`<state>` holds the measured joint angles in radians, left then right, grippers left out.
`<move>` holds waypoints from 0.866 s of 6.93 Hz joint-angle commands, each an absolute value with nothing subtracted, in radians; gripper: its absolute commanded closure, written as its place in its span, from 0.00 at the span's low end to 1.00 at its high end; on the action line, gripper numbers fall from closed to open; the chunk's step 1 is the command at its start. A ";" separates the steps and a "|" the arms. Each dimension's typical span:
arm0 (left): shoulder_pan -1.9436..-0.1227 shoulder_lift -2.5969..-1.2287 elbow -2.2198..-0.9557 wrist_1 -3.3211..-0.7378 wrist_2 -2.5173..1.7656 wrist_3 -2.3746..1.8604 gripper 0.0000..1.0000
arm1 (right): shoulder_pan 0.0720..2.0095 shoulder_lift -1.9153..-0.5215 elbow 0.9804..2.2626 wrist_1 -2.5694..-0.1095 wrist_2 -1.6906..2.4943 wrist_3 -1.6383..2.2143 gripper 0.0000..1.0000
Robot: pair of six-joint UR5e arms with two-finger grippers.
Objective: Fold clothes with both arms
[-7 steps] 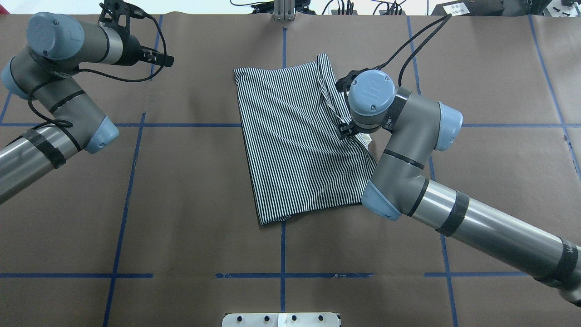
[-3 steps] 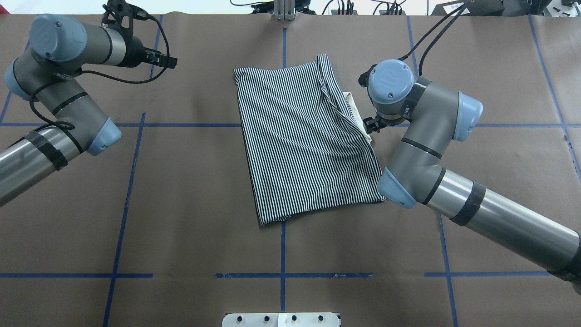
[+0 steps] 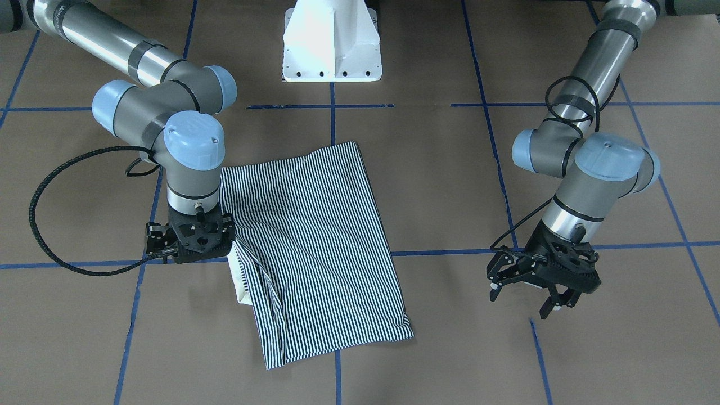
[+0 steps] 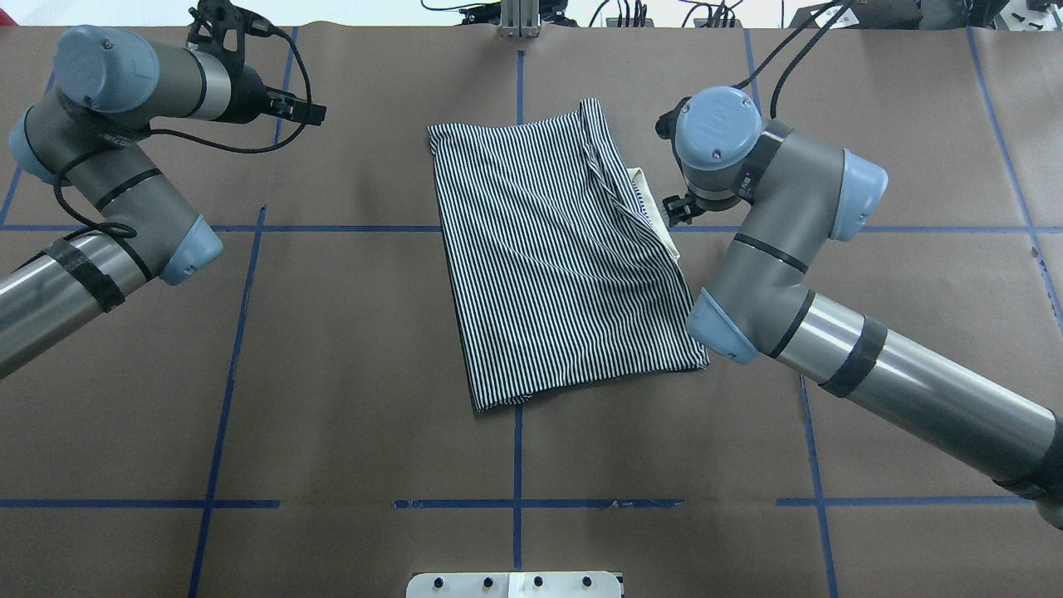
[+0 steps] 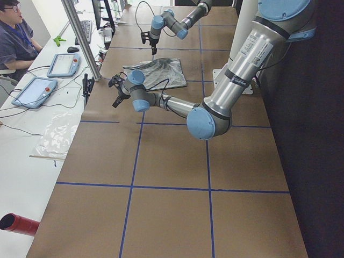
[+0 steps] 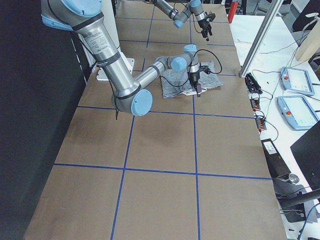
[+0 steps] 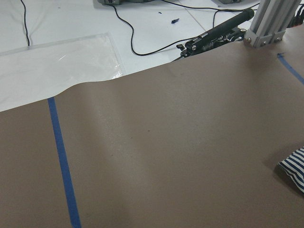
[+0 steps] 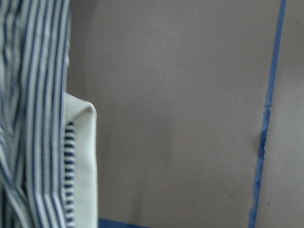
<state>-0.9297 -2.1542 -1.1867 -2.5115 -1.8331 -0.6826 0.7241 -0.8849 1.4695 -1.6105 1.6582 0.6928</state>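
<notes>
The striped polo shirt (image 4: 548, 257) lies folded into a rough rectangle at the table's middle, also in the front-facing view (image 3: 315, 242). Its cream collar (image 4: 656, 208) sticks out at the right edge and fills the lower left of the right wrist view (image 8: 80, 161). My right gripper (image 4: 674, 212) hangs just beside that edge, off the cloth, empty and apparently open (image 3: 191, 250). My left gripper (image 3: 526, 301) is open and empty, far to the left of the shirt over bare paper (image 4: 295, 108). A shirt corner (image 7: 294, 171) shows in the left wrist view.
Brown paper with blue tape lines (image 4: 516, 465) covers the table. The white pedestal base (image 3: 332, 45) stands at the robot's side. An aluminium post (image 4: 519, 17) and cables sit at the far edge. An operator (image 5: 13, 37) and tablets (image 5: 35, 91) are at the side table.
My right gripper has moved right, from over the shirt's right edge to just beside it, and the cream collar now shows. The left arm has barely shifted.
</notes>
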 commanded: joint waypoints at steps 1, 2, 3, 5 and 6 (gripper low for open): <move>-0.930 -2.154 -1.190 -2.511 -1.833 -0.683 0.00 | 0.721 -0.732 1.361 -1.580 1.683 0.767 0.00; -0.930 -2.152 -1.193 -2.511 -1.833 -0.683 0.00 | 0.719 -0.729 1.286 -1.477 1.683 0.769 0.00; -0.930 -2.154 -1.195 -2.511 -1.833 -0.683 0.00 | 0.719 -0.729 1.255 -1.436 1.684 0.767 0.00; -0.930 -2.154 -1.195 -2.511 -1.833 -0.684 0.00 | 0.715 -0.727 1.232 -1.436 1.686 0.762 0.00; -0.930 -2.154 -1.195 -2.511 -1.833 -0.684 0.00 | 0.710 -0.727 1.224 -1.436 1.686 0.759 0.00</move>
<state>-0.9296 -2.1540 -1.1949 -2.5111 -1.8331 -0.6840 0.7149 -0.7278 1.2382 -1.4383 1.6856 0.7627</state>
